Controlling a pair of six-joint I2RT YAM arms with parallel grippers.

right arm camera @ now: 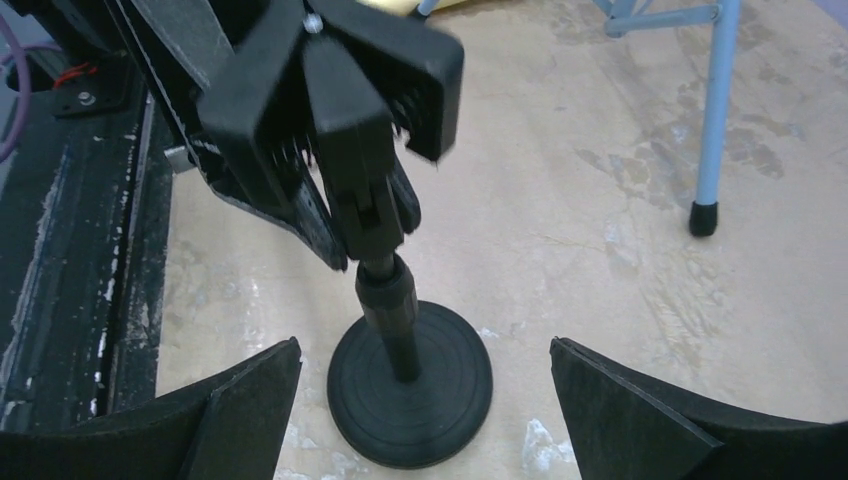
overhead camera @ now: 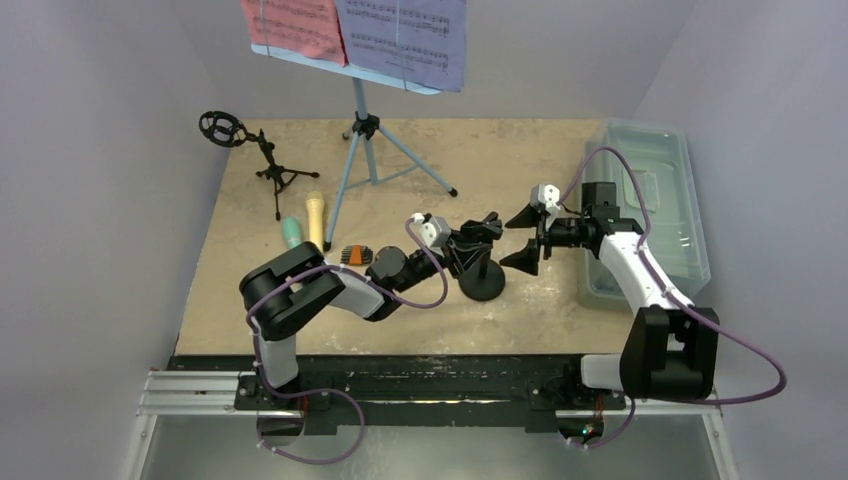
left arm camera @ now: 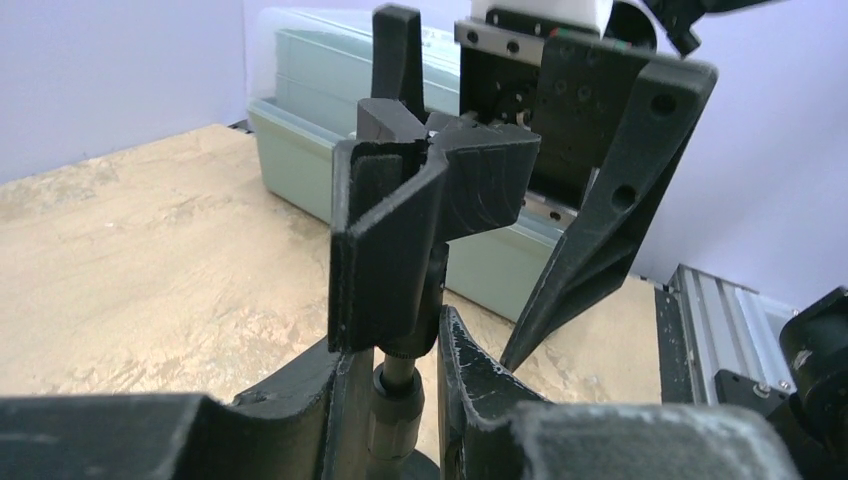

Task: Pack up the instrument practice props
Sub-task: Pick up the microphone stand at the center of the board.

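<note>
The black stand's (right arm camera: 390,300) base, cropped in the left wrist view, is seen whole from the right. Its stem is flanked by the left gripper (left arm camera: 400,335), grip unclear; the right gripper (right arm camera: 422,345) is spread wide.

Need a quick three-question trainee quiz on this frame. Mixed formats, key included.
1. True or false: the right end effector stands open and holds nothing.
2. Whose fingers sit either side of the stem of the round-base mic stand? A) left end effector B) right end effector C) neither
3. Fill in: the yellow microphone lies on the table beside the ____ one.

Key: 1 true; 2 A; 3 mint-green microphone.
</note>
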